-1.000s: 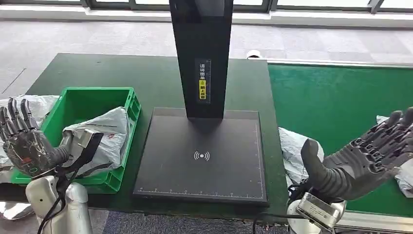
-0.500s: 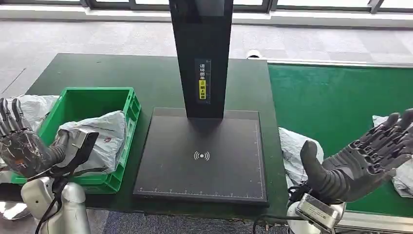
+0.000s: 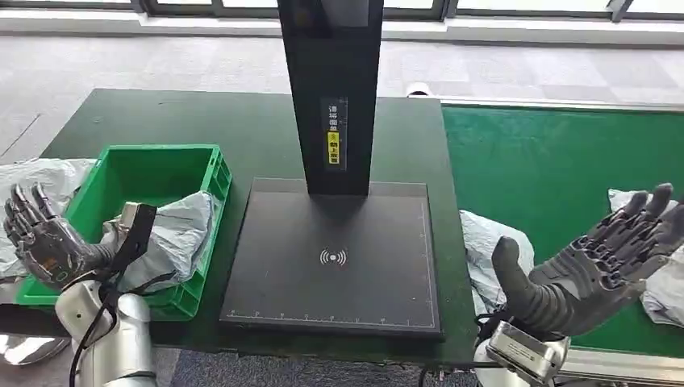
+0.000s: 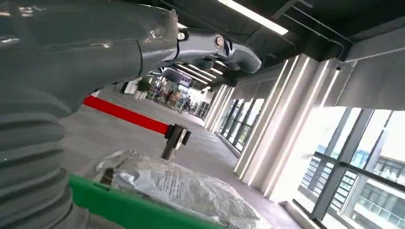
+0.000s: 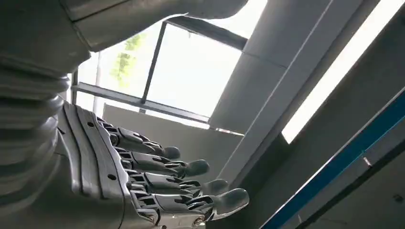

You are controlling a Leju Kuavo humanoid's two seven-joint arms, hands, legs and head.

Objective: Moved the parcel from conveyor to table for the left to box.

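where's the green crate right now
In the head view the green crate sits on the dark table's left side, beside the black scanner base, a grey parcel inside.

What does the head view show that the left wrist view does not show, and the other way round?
Head view alone: the black scanner pad with its upright post, the green conveyor, two grey parcels on it, and the right hand, open with fingers spread above the belt.

Left wrist view alone: a red barrier belt on a metal post, tall windows and ceiling lights.

Both: the left hand, holding nothing, the green crate and a grey parcel outside it.
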